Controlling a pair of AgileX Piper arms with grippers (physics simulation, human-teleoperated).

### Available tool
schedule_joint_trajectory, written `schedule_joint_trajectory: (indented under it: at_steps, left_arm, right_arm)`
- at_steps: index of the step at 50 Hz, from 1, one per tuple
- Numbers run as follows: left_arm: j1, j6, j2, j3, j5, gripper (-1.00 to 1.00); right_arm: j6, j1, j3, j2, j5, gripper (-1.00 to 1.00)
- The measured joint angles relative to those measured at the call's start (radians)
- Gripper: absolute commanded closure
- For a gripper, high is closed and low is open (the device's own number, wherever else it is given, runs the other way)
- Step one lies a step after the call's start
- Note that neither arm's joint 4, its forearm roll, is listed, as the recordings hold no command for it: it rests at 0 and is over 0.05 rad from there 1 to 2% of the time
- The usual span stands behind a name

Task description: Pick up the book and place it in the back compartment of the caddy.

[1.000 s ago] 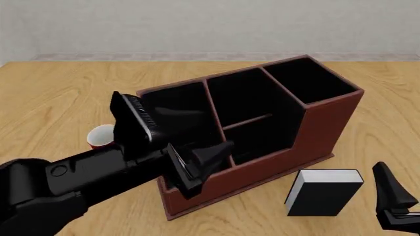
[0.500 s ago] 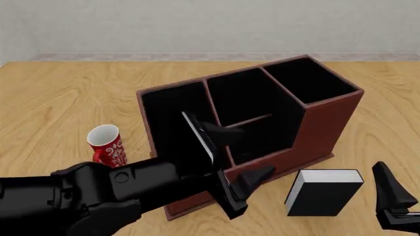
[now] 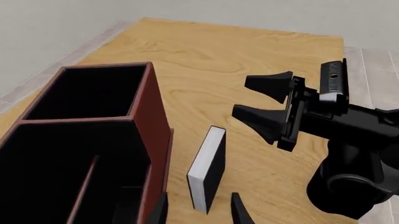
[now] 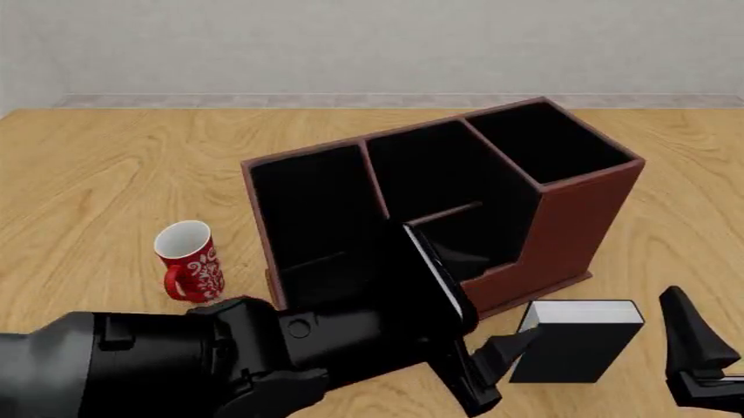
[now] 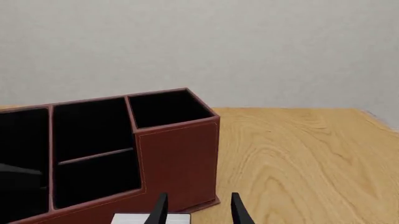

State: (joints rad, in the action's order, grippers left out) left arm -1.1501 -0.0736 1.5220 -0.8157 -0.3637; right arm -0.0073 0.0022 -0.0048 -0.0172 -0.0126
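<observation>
The book (image 4: 578, 341) stands upright on the table in front of the caddy's right end, black covers with a white page block on top. My left gripper (image 4: 503, 370) is open just left of it. In the left wrist view the book (image 3: 210, 165) stands edge-on straight ahead of the two spread fingertips (image 3: 236, 205). The reddish-brown caddy (image 4: 581, 218) sits mid-table. Its back compartment (image 4: 479, 242) is the tall one at the right end, clear of my left arm. My right gripper (image 4: 700, 357) hangs open to the right of the book, holding nothing.
A red patterned mug (image 4: 190, 259) stands to the left of the caddy. My left arm lies across the caddy's front side. In the left wrist view the right gripper (image 3: 240, 97) is beyond the book, its jaws apart.
My left arm has swung right and down, from over the caddy to beside the book, uncovering the mug. The book and the right arm have not moved.
</observation>
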Motion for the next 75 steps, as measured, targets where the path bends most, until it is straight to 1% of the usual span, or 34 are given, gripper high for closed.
schedule_joint_trajectory:
  at_steps: [22, 49, 75]
  left_arm:
    - [-0.03, -0.005, 0.116, -0.08, -0.002, -1.0]
    - [-0.017, -0.007, 0.221, -0.162, 0.02, -1.0]
    - [-0.005, 0.006, 0.307, -0.195, 0.015, -1.0]
  right_arm:
    - [-0.002, 0.001, 0.0, 0.0, -0.001, -1.0]
    - [-0.002, 0.001, 0.0, 0.0, -0.001, -1.0]
    - [0.0, 0.001, 0.0, 0.001, 0.0, -1.0]
